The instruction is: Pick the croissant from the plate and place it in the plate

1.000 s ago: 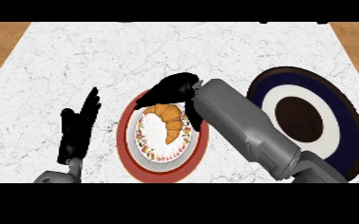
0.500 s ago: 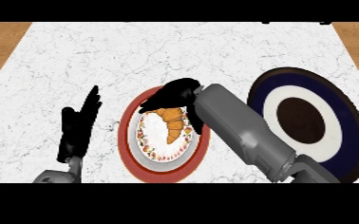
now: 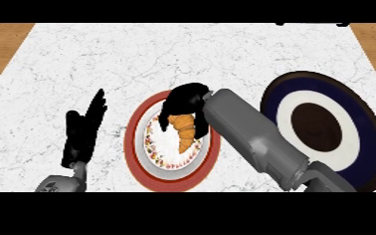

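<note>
A golden-brown croissant (image 3: 185,130) lies on a white plate with a red rim (image 3: 135,144) at the centre of the marble counter. My right hand (image 3: 185,103) is over the croissant's far end, its fingers curled down round it and hiding that end. A second plate (image 3: 285,95), dark blue with a white ring and a brown centre, sits to the right, partly behind my right forearm. Left of the red-rimmed plate, my left hand (image 3: 82,132) rests open with its fingers pointing up, touching nothing.
The white marble counter (image 3: 147,59) stretches bare beyond the plates. A wooden surface (image 3: 15,37) shows at the far left corner. My right forearm (image 3: 253,137) crosses the gap between the two plates.
My right hand has come down and closed its fingers round the croissant's far end. The croissant has turned to point more downward on the plate. The left hand has not moved.
</note>
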`<action>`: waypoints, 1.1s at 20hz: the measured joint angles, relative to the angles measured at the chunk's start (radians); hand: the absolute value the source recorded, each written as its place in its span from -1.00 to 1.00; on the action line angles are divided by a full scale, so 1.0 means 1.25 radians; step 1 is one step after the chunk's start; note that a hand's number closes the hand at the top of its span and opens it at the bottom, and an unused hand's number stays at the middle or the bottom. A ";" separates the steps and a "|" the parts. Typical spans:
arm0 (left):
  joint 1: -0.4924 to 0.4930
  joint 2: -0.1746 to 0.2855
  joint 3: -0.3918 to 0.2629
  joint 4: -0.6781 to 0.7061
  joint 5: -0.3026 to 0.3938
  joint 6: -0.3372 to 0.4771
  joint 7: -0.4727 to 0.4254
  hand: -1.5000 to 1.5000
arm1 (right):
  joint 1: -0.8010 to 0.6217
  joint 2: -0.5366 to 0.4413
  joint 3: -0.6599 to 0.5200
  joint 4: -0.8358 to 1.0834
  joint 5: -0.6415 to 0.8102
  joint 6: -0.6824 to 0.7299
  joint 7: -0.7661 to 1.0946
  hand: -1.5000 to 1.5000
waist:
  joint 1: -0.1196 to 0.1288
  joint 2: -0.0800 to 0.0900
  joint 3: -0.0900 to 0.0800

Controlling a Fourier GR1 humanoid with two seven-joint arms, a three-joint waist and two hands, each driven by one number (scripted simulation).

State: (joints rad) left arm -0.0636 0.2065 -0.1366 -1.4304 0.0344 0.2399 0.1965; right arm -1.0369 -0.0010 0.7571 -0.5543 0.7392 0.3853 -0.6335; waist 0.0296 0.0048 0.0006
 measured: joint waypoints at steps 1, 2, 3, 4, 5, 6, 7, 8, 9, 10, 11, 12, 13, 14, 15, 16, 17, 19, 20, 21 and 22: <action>0.001 0.002 0.003 0.001 0.000 -0.005 -0.001 0.00 | 0.003 0.000 0.005 0.001 0.003 -0.016 -0.008 1.00 | 0.000 0.000 0.000; 0.005 0.002 0.001 -0.010 -0.003 -0.006 0.005 0.00 | 0.004 0.000 0.005 -0.001 -0.002 -0.027 -0.013 1.00 | 0.001 0.000 0.000; 0.015 0.005 0.003 -0.021 -0.003 -0.008 0.008 0.00 | 0.010 0.000 0.008 -0.004 0.000 -0.043 -0.017 1.00 | 0.001 -0.001 0.000; 0.008 0.004 0.005 -0.022 -0.005 -0.008 0.015 0.00 | 0.007 0.000 0.008 -0.009 -0.004 -0.044 -0.015 1.00 | 0.001 -0.001 0.000; -0.002 0.000 0.003 -0.019 -0.009 -0.008 0.019 0.00 | 0.003 0.000 0.012 -0.001 -0.009 -0.056 -0.020 1.00 | 0.003 0.000 0.000; -0.005 -0.001 0.007 -0.011 -0.008 -0.011 0.014 0.00 | 0.011 -0.001 0.020 -0.011 -0.012 -0.074 -0.012 1.00 | 0.004 0.000 0.000; -0.006 -0.004 0.003 -0.019 -0.011 -0.010 0.022 0.00 | 0.008 -0.001 0.022 -0.006 -0.019 -0.091 -0.011 1.00 | 0.007 0.000 0.000; -0.005 -0.012 -0.001 -0.017 -0.018 -0.003 0.020 0.00 | 0.004 0.000 0.019 -0.010 -0.026 -0.098 -0.001 1.00 | 0.007 0.001 0.000; 0.002 -0.014 -0.004 -0.021 -0.022 -0.001 0.020 0.00 | 0.011 -0.001 0.019 -0.015 -0.028 -0.119 0.007 1.00 | 0.006 0.000 0.000; 0.011 -0.016 -0.005 -0.023 -0.024 -0.002 0.012 0.00 | 0.012 -0.002 0.013 -0.013 -0.031 -0.139 0.010 1.00 | 0.006 0.000 0.000; 0.016 -0.016 -0.002 -0.027 -0.022 -0.002 0.013 0.00 | 0.018 -0.001 0.000 -0.016 -0.032 -0.160 0.037 1.00 | 0.000 -0.002 0.000; 0.019 -0.016 0.001 -0.028 -0.021 0.002 0.016 0.00 | 0.028 -0.002 -0.015 -0.017 -0.035 -0.185 0.076 1.00 | -0.008 -0.005 0.000; 0.021 -0.013 0.007 -0.026 -0.020 0.004 0.017 0.00 | 0.039 -0.004 -0.034 -0.017 -0.039 -0.214 0.119 1.00 | -0.018 -0.009 0.000; 0.024 -0.012 0.012 -0.024 -0.020 0.009 0.017 0.00 | 0.051 -0.012 -0.055 -0.015 -0.043 -0.245 0.162 1.00 | -0.031 -0.014 0.001; 0.031 -0.011 0.018 -0.021 -0.019 0.012 0.018 0.00 | 0.061 -0.027 -0.076 -0.012 -0.045 -0.276 0.209 1.00 | -0.045 -0.020 0.001; 0.037 -0.008 0.025 -0.020 -0.017 0.016 0.018 0.00 | 0.076 -0.042 -0.096 -0.006 -0.048 -0.307 0.257 1.00 | -0.061 -0.026 0.001; 0.044 -0.005 0.032 -0.018 -0.015 0.018 0.018 0.00 | 0.089 -0.057 -0.113 -0.003 -0.047 -0.345 0.304 1.00 | -0.074 -0.029 0.000; 0.052 -0.002 0.043 -0.019 -0.011 0.023 0.020 0.00 | 0.116 -0.079 -0.138 -0.011 -0.038 -0.422 0.389 1.00 | -0.093 -0.034 0.000; 0.057 -0.001 0.047 -0.019 -0.011 0.025 0.017 0.00 | 0.127 -0.084 -0.144 -0.024 -0.030 -0.458 0.428 1.00 | -0.099 -0.037 -0.001; 0.061 0.000 0.050 -0.019 -0.008 0.024 0.016 0.00 | 0.139 -0.088 -0.146 -0.042 -0.020 -0.491 0.464 1.00 | -0.104 -0.039 -0.001; 0.063 0.004 0.054 -0.020 -0.006 0.024 0.019 0.00 | 0.151 -0.089 -0.146 -0.065 -0.010 -0.521 0.497 1.00 | -0.108 -0.041 -0.001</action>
State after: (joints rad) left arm 0.0147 0.2109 -0.0691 -1.4554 0.0264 0.2701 0.2203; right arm -0.8477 -0.1127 0.5744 -0.6351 0.7267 -0.2664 -0.0121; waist -0.1055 -0.0460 -0.0011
